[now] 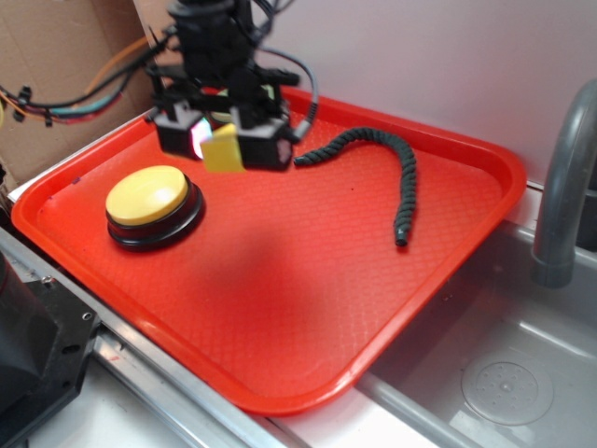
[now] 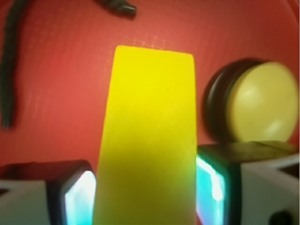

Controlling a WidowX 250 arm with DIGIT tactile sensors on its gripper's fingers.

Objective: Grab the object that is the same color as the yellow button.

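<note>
Red plastic tray fills the worktop beside a grey sink, where the robot's fingers clamp a yellow block from both sides, lifted above the tray's far left part. To its left sits the yellow button on its black base; a dark twisted rope curls at right. The wrist view shows the block pinched between two glowing pads.
</note>
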